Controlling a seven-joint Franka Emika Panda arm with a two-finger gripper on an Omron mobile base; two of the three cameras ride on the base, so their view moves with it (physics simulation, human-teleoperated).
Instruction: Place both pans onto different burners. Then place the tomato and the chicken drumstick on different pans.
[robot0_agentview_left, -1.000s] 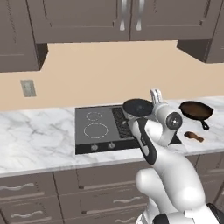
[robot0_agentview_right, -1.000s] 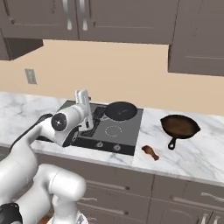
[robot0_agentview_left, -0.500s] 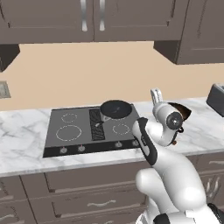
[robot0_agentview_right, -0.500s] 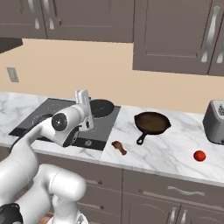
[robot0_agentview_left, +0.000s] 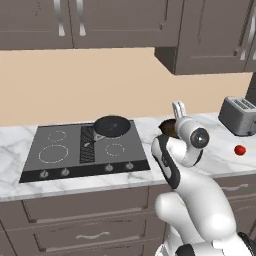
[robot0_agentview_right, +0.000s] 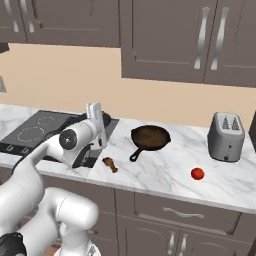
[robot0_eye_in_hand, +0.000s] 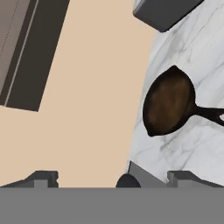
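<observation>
Our base has driven further right since half a second ago, so the cooktop (robot0_agentview_left: 85, 147) now sits left of us and a ribbed metal toaster (robot0_agentview_right: 226, 136) has come closer. The matte-black skillet (robot0_agentview_left: 112, 126) rests on a rear burner. The glossy brown pan (robot0_agentview_right: 149, 137) lies on veined marble counter (robot0_agentview_right: 165, 172), the tapered drumstick (robot0_agentview_right: 110, 164) beside it, the round tomato (robot0_agentview_right: 197, 173) apart. Our gripper (robot0_eye_in_hand: 113, 177) spreads wide, holding nothing.

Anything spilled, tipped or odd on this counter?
Nothing stands out. The black skillet sits flat on a back burner, the brown pan upright on the marble, the drumstick and tomato lying loose beside it, and the toaster upright.
</observation>
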